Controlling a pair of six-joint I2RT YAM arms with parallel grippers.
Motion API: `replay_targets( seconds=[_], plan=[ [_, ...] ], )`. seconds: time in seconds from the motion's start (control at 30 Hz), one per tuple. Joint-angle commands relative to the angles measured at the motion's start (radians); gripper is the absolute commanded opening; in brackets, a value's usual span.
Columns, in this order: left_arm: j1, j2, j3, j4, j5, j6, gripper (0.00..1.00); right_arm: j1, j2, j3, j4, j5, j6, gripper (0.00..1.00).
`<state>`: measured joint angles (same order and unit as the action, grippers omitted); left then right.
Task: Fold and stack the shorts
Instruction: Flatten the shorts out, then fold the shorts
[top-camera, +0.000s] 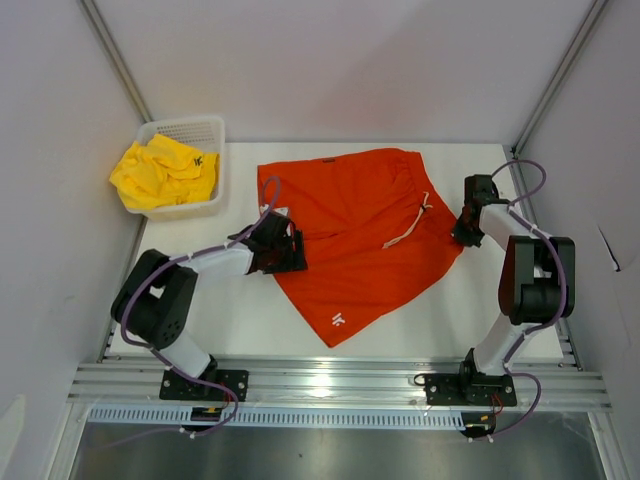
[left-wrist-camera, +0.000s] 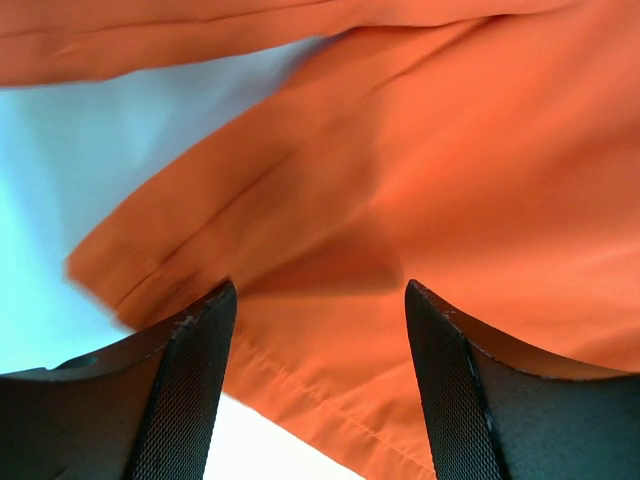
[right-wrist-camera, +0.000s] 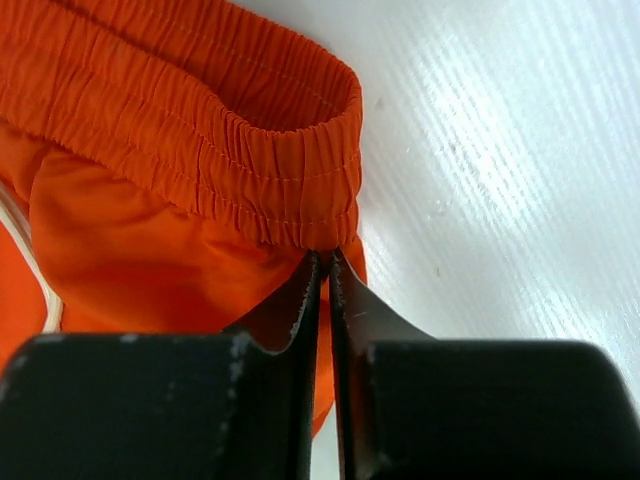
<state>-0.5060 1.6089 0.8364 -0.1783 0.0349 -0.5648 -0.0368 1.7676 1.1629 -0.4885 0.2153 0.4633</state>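
The orange-red shorts (top-camera: 360, 235) lie spread on the white table, white drawstring (top-camera: 408, 230) on top. My left gripper (top-camera: 283, 245) is open at the shorts' left leg hem; in the left wrist view the hem (left-wrist-camera: 330, 400) lies between the wide-apart fingers (left-wrist-camera: 190, 390). My right gripper (top-camera: 464, 228) is shut on the elastic waistband corner (right-wrist-camera: 310, 215) at the shorts' right edge, fingers pinched together with fabric between them. The yellow shorts (top-camera: 165, 172) lie crumpled in the white mesh basket (top-camera: 200, 128) at the back left.
Grey walls and metal frame posts (top-camera: 115, 60) close in the table on three sides. The aluminium rail (top-camera: 340, 385) with both arm bases runs along the near edge. Bare white table (top-camera: 240, 320) shows in front of the shorts.
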Motion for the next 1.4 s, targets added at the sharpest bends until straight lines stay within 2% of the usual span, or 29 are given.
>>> replay_targets(
  seconds=[0.0, 0.07, 0.13, 0.2, 0.3, 0.43, 0.57, 0.63, 0.73, 0.87, 0.97, 1.0, 1.17, 1.27, 1.33, 1.37],
  plan=[
    [0.011, -0.044, 0.047, -0.147, -0.128, 0.048, 0.72, 0.018, -0.075, -0.02, -0.025, -0.025, 0.002, 0.09],
    [0.009, -0.079, 0.037, -0.158, -0.124, 0.04, 0.73, 0.006, -0.106, -0.031, -0.027, -0.065, -0.005, 0.33],
    [-0.011, -0.148, 0.001, -0.158, -0.112, 0.029, 0.73, -0.038, -0.146, -0.051, -0.015, -0.123, -0.002, 0.41],
    [-0.041, -0.228, -0.031, -0.167, -0.116, 0.019, 0.73, -0.096, -0.169, -0.066, 0.014, -0.18, 0.008, 0.43],
    [-0.164, -0.331, -0.043, -0.219, -0.203, -0.004, 0.73, -0.132, -0.188, -0.074, 0.025, -0.247, 0.003, 0.45],
    [-0.36, -0.42, -0.051, -0.231, -0.242, -0.024, 0.72, -0.175, -0.154, -0.066, 0.05, -0.315, 0.008, 0.5],
    [-0.483, -0.417, -0.034, -0.259, -0.291, -0.007, 0.73, -0.179, -0.071, -0.039, 0.102, -0.384, 0.029, 0.53],
    [-0.528, -0.387, -0.034, -0.271, -0.322, -0.006, 0.73, -0.178, -0.057, -0.032, 0.119, -0.405, 0.04, 0.62],
    [-0.572, -0.353, -0.043, -0.268, -0.328, -0.001, 0.74, -0.176, -0.037, -0.026, 0.123, -0.412, 0.043, 0.65],
    [-0.637, -0.287, -0.057, -0.23, -0.322, 0.016, 0.74, -0.166, -0.017, -0.012, 0.108, -0.381, 0.041, 0.64],
    [-0.704, -0.258, -0.046, -0.227, -0.349, 0.039, 0.74, -0.147, -0.004, 0.003, 0.099, -0.335, 0.043, 0.56],
    [-0.735, -0.251, -0.043, -0.228, -0.358, 0.048, 0.74, -0.14, 0.01, 0.006, 0.097, -0.318, 0.043, 0.49],
    [-0.807, -0.221, -0.028, -0.237, -0.365, 0.068, 0.74, -0.114, 0.044, 0.038, 0.082, -0.272, 0.04, 0.47],
    [-0.836, -0.179, -0.008, -0.24, -0.365, 0.083, 0.74, -0.104, 0.05, 0.034, 0.09, -0.255, 0.038, 0.39],
    [-0.839, -0.13, 0.013, -0.269, -0.38, 0.079, 0.74, -0.101, 0.056, 0.032, 0.091, -0.249, 0.038, 0.25],
    [-0.839, -0.115, 0.02, -0.277, -0.388, 0.075, 0.74, -0.1, 0.056, 0.032, 0.093, -0.248, 0.037, 0.14]
  ],
)
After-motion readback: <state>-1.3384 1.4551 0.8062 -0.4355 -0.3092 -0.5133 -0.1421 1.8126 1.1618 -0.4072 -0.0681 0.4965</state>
